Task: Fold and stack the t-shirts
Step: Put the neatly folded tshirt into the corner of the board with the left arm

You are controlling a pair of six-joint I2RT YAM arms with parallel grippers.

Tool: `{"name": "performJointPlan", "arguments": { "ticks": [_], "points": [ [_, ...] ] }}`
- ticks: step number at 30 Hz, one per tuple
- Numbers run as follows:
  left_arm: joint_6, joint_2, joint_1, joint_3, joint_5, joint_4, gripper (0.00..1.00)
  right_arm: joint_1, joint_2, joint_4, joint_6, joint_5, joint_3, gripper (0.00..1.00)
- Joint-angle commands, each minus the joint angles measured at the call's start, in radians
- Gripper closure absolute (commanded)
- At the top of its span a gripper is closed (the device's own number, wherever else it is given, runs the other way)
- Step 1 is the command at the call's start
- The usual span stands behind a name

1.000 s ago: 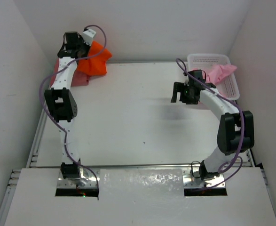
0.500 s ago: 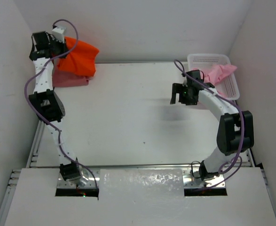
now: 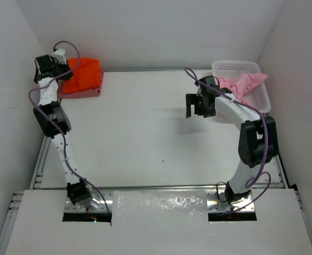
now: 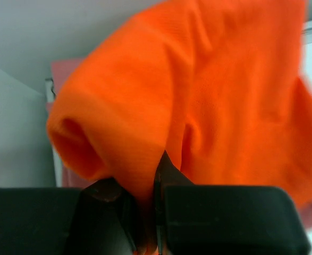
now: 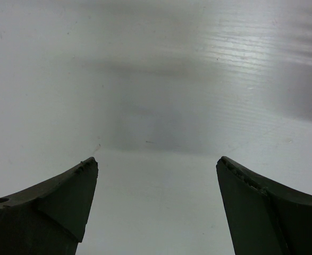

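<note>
At the upper left of the overhead view, the orange t-shirt (image 3: 84, 73) lies bunched and creased on top of the rose-red t-shirt (image 3: 87, 92). The rose-red one shows only as a flat strip along the orange one's lower edge, and both sit at the far left corner of the table (image 3: 145, 143). The left gripper (image 3: 49, 65) is at the orange cloth's left edge, but from above its jaws are hard to make out. The left wrist view settles it: the jaws are pressed together on a fold of orange fabric. The fabric rises from between them and fills most of that frame, bright and finely knit, with a rolled edge forming a tube at the left. A blurred pink patch behind it is probably the rose-red shirt.

At the upper right of the overhead view, the light pink t-shirt (image 3: 246, 84) lies crumpled in the white basket (image 3: 235, 65), partly spilling over its rim. The right gripper (image 3: 198, 112) hovers over bare table just left of the basket, jaws spread wide and holding nothing. Its wrist view shows only two dark fingers (image 5: 55, 204), well apart above the white surface.
</note>
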Motion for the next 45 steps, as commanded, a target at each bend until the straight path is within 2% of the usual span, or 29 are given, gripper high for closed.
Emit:
{"name": "performJointPlan", "arguments": {
  "ticks": [1,5,6,8,9,11,12,13,18,22,26,28,30,31,32,33,34,35,36,38,39,40,41,45],
  "points": [
    [-0.043,0.022,0.012,0.051,-0.046,0.148,1.0,0.023,0.021,-0.034,-0.02,0.018,0.067,0.11],
    [-0.102,0.038,0.012,0.055,-0.179,0.259,0.98,0.034,0.027,-0.044,-0.026,0.021,0.088,0.11],
    [-0.131,0.036,0.013,0.054,-0.254,0.295,0.88,0.034,0.026,-0.043,-0.025,0.019,0.09,0.11],
    [-0.142,0.033,0.013,0.051,-0.312,0.32,0.74,0.035,0.026,-0.043,-0.023,0.009,0.098,0.11],
    [-0.131,0.03,0.013,0.046,-0.332,0.323,0.53,0.037,0.026,-0.043,-0.025,0.005,0.099,0.1],
    [-0.123,0.015,0.013,0.028,-0.362,0.331,0.28,0.04,0.023,-0.04,-0.031,0.001,0.098,0.1],
    [-0.119,0.004,0.013,0.025,-0.392,0.329,0.08,0.041,0.024,-0.038,-0.031,-0.004,0.098,0.1],
    [-0.114,0.001,0.013,0.023,-0.415,0.331,0.01,0.041,0.024,-0.035,-0.031,-0.005,0.096,0.1],
    [-0.065,-0.001,0.013,0.046,-0.558,0.3,0.0,0.047,0.021,-0.021,-0.029,-0.019,0.084,0.1],
    [-0.092,-0.016,0.027,0.057,-0.551,0.247,0.0,0.051,0.0,0.0,-0.026,-0.025,0.05,0.1],
    [-0.296,-0.126,0.082,-0.003,-0.362,0.187,0.0,0.055,-0.037,0.014,-0.028,-0.024,0.027,0.1],
    [-0.306,-0.197,0.108,-0.045,-0.183,0.158,0.0,0.058,-0.075,0.049,-0.028,-0.027,-0.011,0.1],
    [-0.17,-0.301,0.084,-0.119,-0.013,0.093,0.08,0.06,-0.102,0.08,-0.029,-0.037,-0.045,0.11],
    [0.018,-0.342,0.061,-0.211,-0.015,0.016,0.14,0.061,-0.123,0.107,-0.031,-0.041,-0.075,0.11],
    [0.136,-0.379,0.026,-0.268,-0.039,-0.02,0.18,0.061,-0.134,0.118,-0.032,-0.047,-0.091,0.11],
    [0.241,-0.452,-0.055,-0.328,-0.097,-0.052,0.23,0.06,-0.141,0.129,-0.037,-0.053,-0.103,0.13],
    [0.344,-0.484,-0.094,-0.448,-0.122,-0.08,0.31,0.061,-0.148,0.146,-0.039,-0.059,-0.123,0.13],
    [0.477,-0.505,-0.167,-0.505,-0.182,-0.111,0.41,0.061,-0.152,0.147,-0.042,-0.064,-0.129,0.13],
    [0.513,-0.537,-0.201,-0.593,-0.217,-0.1,0.42,0.061,-0.155,0.147,-0.043,-0.07,-0.137,0.13],
    [0.575,-0.55,-0.273,-0.662,-0.323,-0.051,0.4,0.061,-0.158,0.15,-0.045,-0.07,-0.145,0.13],
    [0.585,-0.545,-0.29,-0.702,-0.352,-0.022,0.35,0.061,-0.163,0.161,-0.043,-0.07,-0.155,0.12],
    [0.61,-0.535,-0.316,-0.712,-0.369,0.002,0.27,0.061,-0.166,0.167,-0.042,-0.07,-0.162,0.12],
    [0.619,-0.512,-0.327,-0.716,-0.411,0.01,0.24,0.061,-0.172,0.17,-0.04,-0.071,-0.168,0.12],
    [0.613,-0.479,-0.367,-0.747,-0.529,0.128,0.21,0.061,-0.181,0.18,-0.043,-0.068,-0.192,0.12]
  ]
}}
